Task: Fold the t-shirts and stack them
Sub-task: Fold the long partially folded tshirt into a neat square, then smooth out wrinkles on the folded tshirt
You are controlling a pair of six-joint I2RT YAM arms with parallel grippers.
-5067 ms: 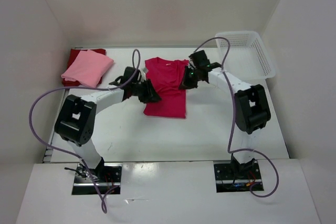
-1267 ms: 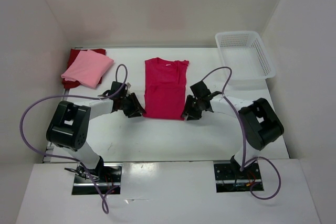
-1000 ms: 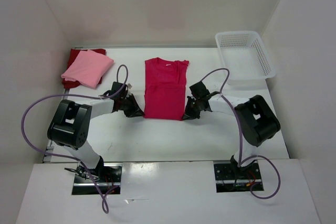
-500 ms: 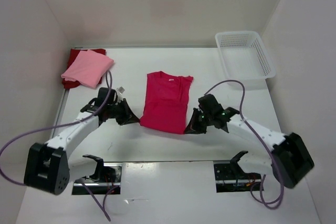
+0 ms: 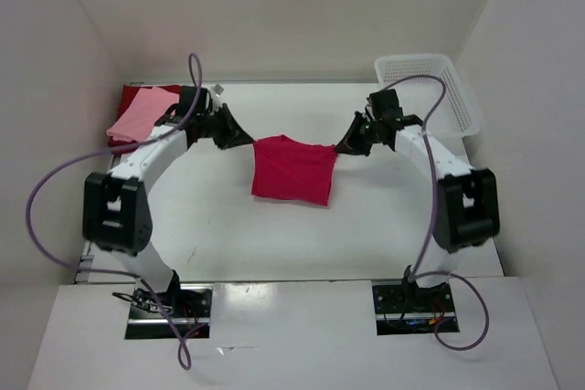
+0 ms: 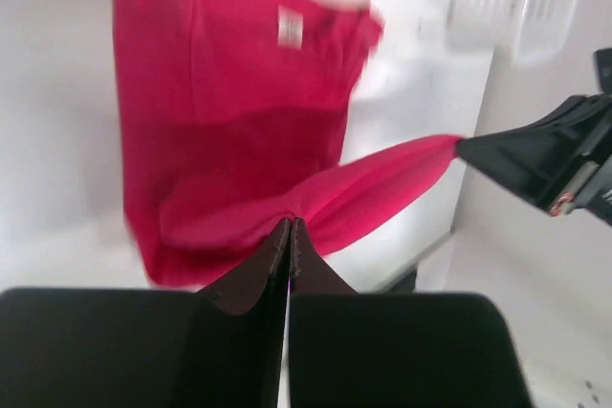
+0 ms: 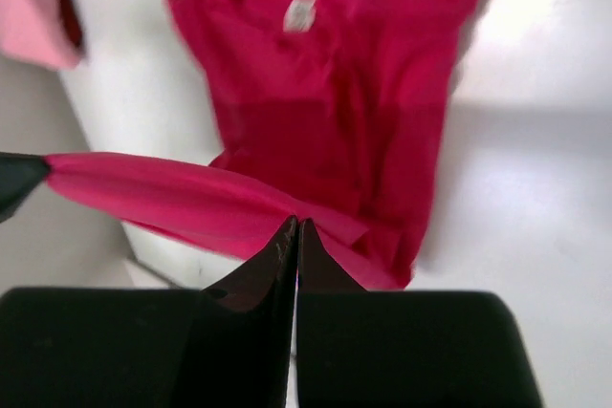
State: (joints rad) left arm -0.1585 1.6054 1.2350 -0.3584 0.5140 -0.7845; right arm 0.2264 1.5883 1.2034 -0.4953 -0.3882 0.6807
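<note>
Left fingers (image 5: pixel 233 135) and right fingers (image 5: pixel 351 142) pinch shut on the crimson shirt (image 5: pixel 291 173), hem raised mid-fold over the table (image 5: pixel 384 216) centre; pink shirt (image 5: pixel 137 118) already sits folded on dark red shirt (image 5: pixel 135 94), so stacking remains.

The bright crimson-magenta cloth t-shirt (image 5: pixel 291 171) is one plain colour with no print, apart from a small white neck label (image 6: pixel 290 26), and it looks a shade darker where its layers overlap. The plain light pink folded cloth t-shirt (image 5: pixel 137 118) lies over the plain dark red cloth t-shirt (image 5: pixel 144 94) on the white worktop (image 5: pixel 274 235), which also carries a white plastic lattice basket (image 5: pixel 416 61) with a fine grid pattern. The black left claw (image 5: pixel 245 141) and black right claw (image 5: pixel 343 146) are on the white, black-jointed left arm (image 5: pixel 151 157) and right arm (image 5: pixel 430 148), each with a purple cable (image 5: pixel 41 194).
</note>
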